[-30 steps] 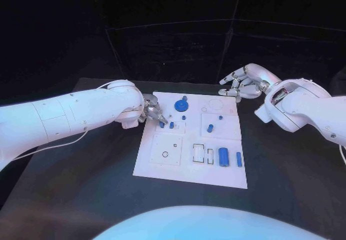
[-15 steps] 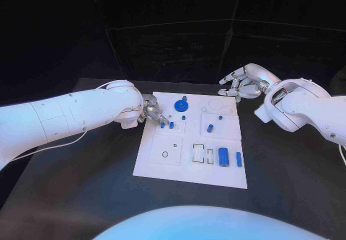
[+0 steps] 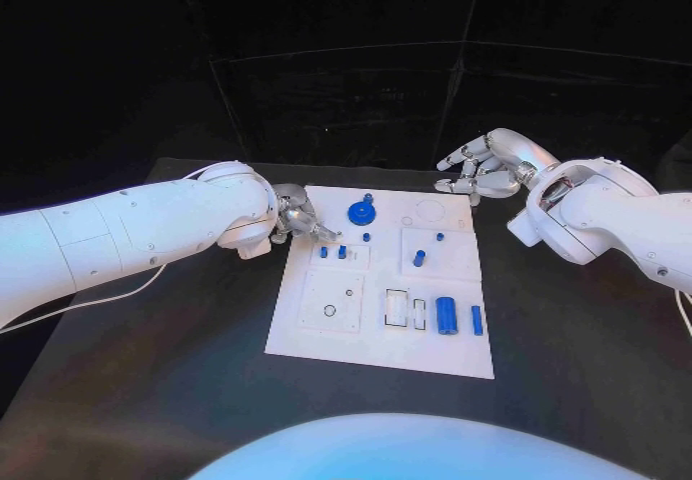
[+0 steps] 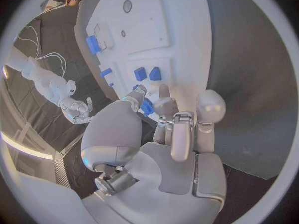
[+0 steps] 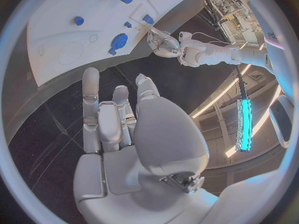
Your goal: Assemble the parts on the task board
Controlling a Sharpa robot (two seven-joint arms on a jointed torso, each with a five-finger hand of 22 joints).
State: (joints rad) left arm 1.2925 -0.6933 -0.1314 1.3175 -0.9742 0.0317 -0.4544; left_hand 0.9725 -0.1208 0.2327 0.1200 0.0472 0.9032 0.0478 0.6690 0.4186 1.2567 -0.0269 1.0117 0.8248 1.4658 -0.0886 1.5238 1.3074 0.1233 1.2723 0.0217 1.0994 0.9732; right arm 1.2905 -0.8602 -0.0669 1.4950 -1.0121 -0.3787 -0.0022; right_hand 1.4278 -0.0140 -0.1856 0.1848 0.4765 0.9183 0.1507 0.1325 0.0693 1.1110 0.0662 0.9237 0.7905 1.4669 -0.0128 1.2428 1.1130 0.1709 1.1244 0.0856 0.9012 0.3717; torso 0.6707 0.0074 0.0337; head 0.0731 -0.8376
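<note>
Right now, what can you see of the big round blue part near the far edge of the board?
The round blue part is a flat disc with a short stem at its far side, matte blue and plastic-looking. It lies on the white board in the far row, beside an empty round outline. The left hand sits just beside it at the board's edge; its fingertips reach toward the disc, but do not touch it. The right hand is apart from it, beyond the far corner.

A black worktop (image 3: 173, 400) spreads under the scene, matte and dark. Behind it hang black panels (image 3: 346, 95) divided by thin pale seams, closing off the far side. In the right wrist view, well beyond the fingers, a glowing cyan light bar (image 5: 241, 124) and a cluttered equipment rack (image 5: 231, 12) stand in the room.
</note>
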